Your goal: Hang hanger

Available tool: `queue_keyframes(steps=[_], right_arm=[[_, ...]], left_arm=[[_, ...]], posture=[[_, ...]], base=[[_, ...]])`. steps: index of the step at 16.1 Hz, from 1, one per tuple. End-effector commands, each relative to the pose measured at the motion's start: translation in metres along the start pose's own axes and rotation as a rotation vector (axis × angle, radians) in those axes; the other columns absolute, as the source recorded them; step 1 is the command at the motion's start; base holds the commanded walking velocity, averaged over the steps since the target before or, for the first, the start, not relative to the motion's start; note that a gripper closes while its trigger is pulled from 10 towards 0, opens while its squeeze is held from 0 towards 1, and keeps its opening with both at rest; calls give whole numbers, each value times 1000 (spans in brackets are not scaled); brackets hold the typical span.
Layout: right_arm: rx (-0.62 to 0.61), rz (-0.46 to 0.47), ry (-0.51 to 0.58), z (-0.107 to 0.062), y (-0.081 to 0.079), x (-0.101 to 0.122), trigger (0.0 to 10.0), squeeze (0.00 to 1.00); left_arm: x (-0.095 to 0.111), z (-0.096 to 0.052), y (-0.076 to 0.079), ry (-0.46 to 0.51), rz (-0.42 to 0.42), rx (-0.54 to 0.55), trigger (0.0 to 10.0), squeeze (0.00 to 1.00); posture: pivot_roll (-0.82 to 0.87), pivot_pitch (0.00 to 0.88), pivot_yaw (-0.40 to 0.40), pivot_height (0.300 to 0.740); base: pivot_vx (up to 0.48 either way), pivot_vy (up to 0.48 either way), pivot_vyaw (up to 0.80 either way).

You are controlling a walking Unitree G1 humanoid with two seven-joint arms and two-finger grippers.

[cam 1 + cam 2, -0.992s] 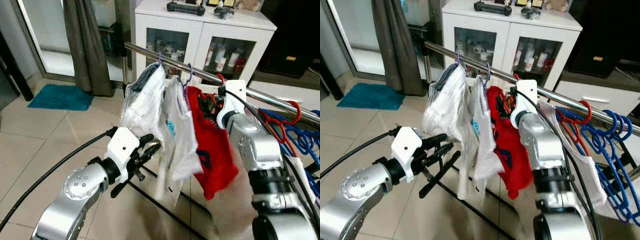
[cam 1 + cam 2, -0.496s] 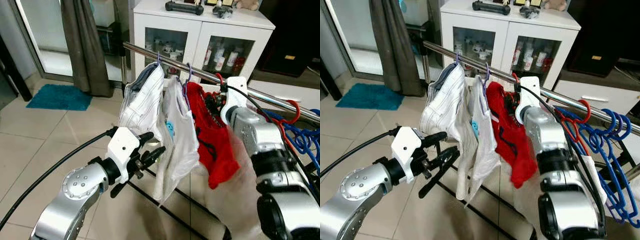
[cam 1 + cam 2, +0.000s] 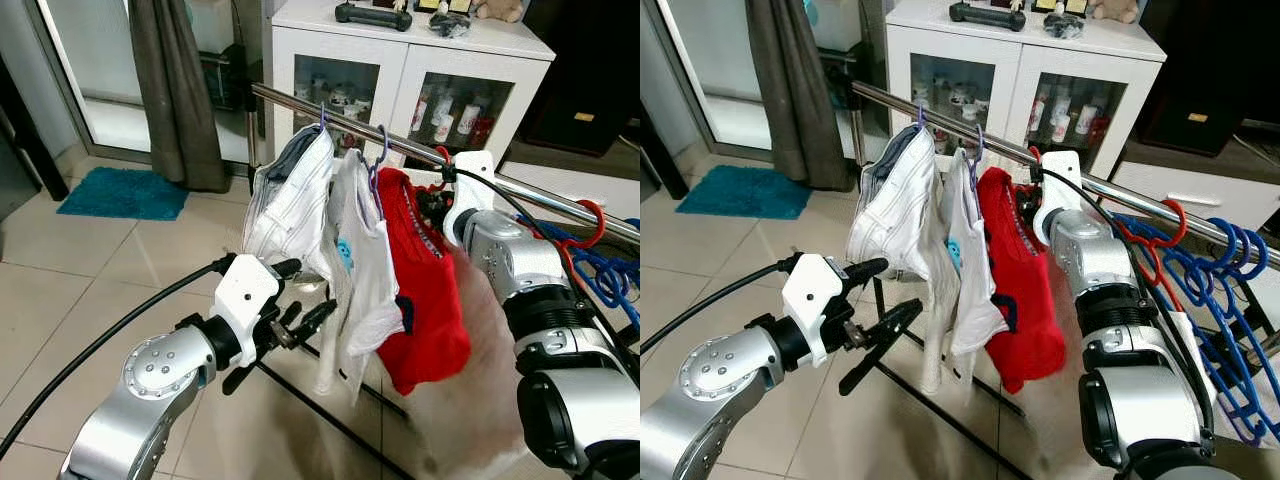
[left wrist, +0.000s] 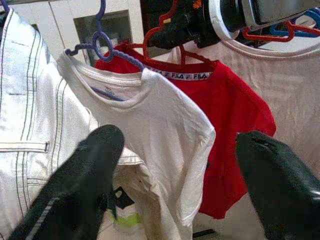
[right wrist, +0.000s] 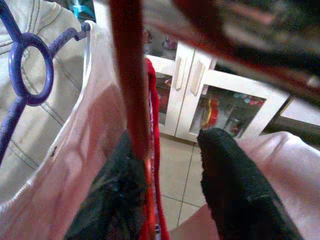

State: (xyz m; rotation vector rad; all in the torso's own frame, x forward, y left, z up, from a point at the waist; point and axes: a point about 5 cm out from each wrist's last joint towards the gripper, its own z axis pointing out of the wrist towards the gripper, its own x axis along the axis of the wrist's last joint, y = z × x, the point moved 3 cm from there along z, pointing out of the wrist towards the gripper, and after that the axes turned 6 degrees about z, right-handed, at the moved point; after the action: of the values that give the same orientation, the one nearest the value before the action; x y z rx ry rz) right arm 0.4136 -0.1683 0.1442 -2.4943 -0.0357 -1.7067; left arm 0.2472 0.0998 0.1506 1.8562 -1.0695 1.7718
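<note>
Red hanger (image 3: pixel 1032 160) on rail (image 3: pixel 1120 193) | right pincer (image 5: pixel 165 175) parted around it | left pincer (image 3: pixel 880 310) open, empty

Rail (image 3: pixel 300 103): polished metal, glossy. Red shirt (image 3: pixel 425 290): soft matt cloth. White tee (image 3: pixel 365 280): thin cloth, creased. Leftmost garment (image 3: pixel 290 200): white stitched cloth, denim-like. Red hanger (image 4: pixel 165 30): smooth plastic. Blue hangers (image 3: pixel 1230 290), far right: glossy plastic. Floor (image 3: pixel 90 280): smooth tile, slightly shiny. Cabinet (image 3: pixel 400 60): white painted, glass doors.
</note>
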Motion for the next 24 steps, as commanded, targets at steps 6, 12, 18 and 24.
queue_keyframes(steps=[6,12,18,24], right_arm=[[-32,11,-72,2,11,-17,0,0],[-16,3,-61,2,9,-14,0,0],[2,-3,-40,-7,12,-15,0,0],[10,-57,-27,-15,6,-17,10000,0]], left_arm=[[3,0,2,2,21,-14,10000,1000],[4,1,1,3,32,-8,10000,1000],[4,2,3,9,33,-6,10000,1000],[4,5,6,9,32,-14,10000,996]], posture=[[111,0,-62,740],[112,0,-65,740],[102,0,-64,740],[91,0,-60,740]], base=[[0,0,0],[0,0,0],[0,0,0],[0,0,0]])
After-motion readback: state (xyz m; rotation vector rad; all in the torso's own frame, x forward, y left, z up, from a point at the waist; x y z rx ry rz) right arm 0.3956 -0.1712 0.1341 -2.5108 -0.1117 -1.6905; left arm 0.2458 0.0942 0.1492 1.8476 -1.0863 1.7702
